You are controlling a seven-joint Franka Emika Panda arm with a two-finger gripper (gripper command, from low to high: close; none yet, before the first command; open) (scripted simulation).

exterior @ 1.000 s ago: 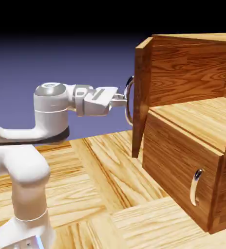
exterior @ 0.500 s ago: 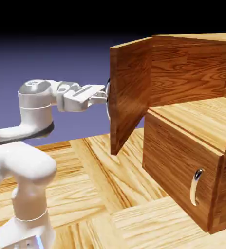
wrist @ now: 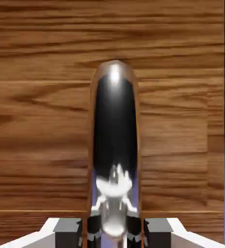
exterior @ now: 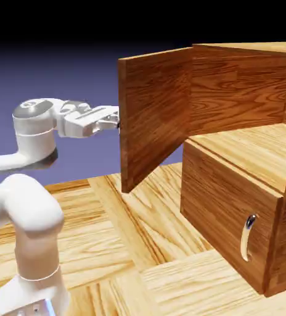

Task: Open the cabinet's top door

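— Exterior view?
— Top door swung wide, left of the cabinet; jaws at its outer face.
— Hand view?
— Jaws clamp the curved silver handle, its length running straight away from between them.

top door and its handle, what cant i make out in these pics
- The top door's handle, exterior view: hidden behind the door.
- The gripper's fingertips, exterior view: too small to tell, at the door's edge.
- The door's left, top and bottom edges, hand view: cut off by the picture.
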